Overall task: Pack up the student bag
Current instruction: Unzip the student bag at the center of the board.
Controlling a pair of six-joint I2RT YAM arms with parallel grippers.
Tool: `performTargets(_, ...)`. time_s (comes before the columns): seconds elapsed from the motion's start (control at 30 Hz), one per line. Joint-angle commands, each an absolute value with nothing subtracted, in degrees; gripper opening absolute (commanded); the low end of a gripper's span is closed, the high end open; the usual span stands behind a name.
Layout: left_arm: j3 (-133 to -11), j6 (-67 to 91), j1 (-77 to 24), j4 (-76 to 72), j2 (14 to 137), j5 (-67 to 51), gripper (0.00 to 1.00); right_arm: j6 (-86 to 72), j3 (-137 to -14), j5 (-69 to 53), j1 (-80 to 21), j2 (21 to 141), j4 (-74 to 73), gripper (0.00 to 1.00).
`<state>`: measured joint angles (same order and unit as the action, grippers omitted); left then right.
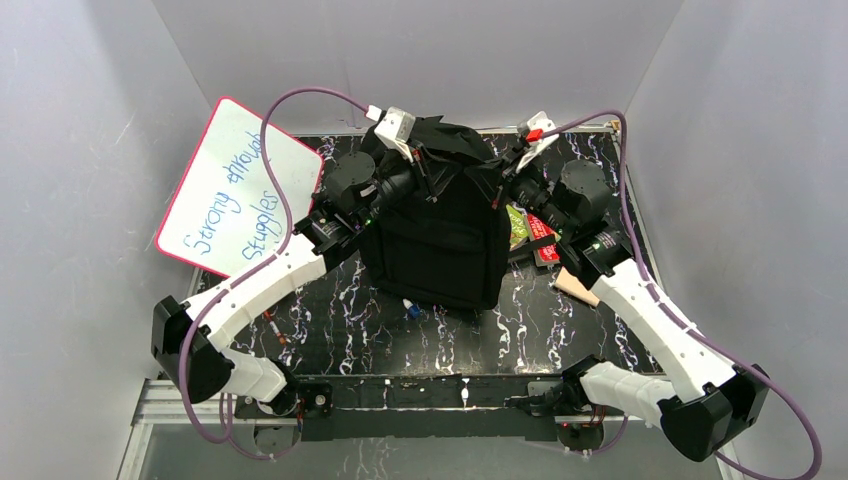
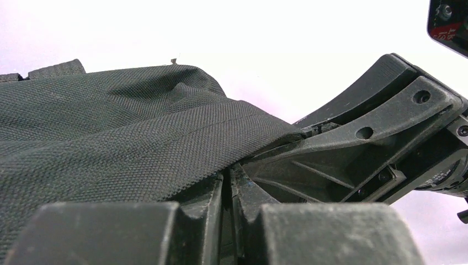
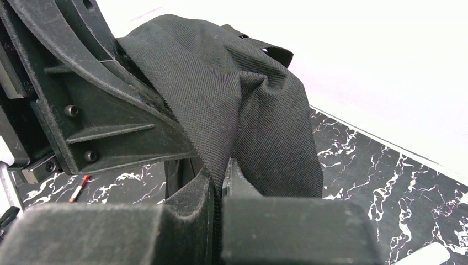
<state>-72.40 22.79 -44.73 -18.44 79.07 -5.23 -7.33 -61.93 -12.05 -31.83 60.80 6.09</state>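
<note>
Spreading the mouth of the bag looks like the step in hand, judged from how both arms grip its top edge.

The black white-veined marble tabletop point(image 1: 400, 345) carries everything. A pink-rimmed whiteboard point(image 1: 240, 190) with blue handwriting leans at its left edge. The large black soft fabric student bag point(image 1: 435, 240) stands upright in the middle of the far half, front pocket facing the arm bases.

The left fingers point(image 2: 110, 234) are pressed together on a fold of the bag's woven cloth at the top left. The right fingers point(image 3: 110, 232) are likewise clamped on a hanging flap at the top right, and the two grips sit close to one another.

To do this well, the arms should pull apart evenly and slightly upward, so the opening widens without tipping the bag. One hand should then hold the cloth taut while the other lets go to fetch things. Thin cloth could slip from a shallow pinch, so a slow pull seems wise.

Beside the bag's right flank lie a green packet point(image 1: 517, 226), a red packet point(image 1: 543, 247) and a tan wedge-shaped piece point(image 1: 578, 286). A small blue-and-white object point(image 1: 411, 308) lies just in front of the bag; what it is I cannot tell.
</note>
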Motion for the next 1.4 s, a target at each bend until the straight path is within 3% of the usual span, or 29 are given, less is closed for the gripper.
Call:
performTargets(0.0, -74.7, 22.9, -44.9, -20.5, 76.3, -5.9, 0.02, -7.7, -62.1, -11.6, -31.9, 58.2, 12.4, 0.0)
performTargets(0.4, -75.0, 19.8, -44.8, -10.8, 72.3, -0.8, 0.0, -6.8, -61.2, -5.4, -31.9, 57.9, 11.7, 0.0)
performTargets(1.37, -78.7, 1.6, -44.7, 8.0, 69.9, 34.6, 0.0, -5.2, -58.7, -0.3, -31.8, 54.7, 13.4, 0.0)
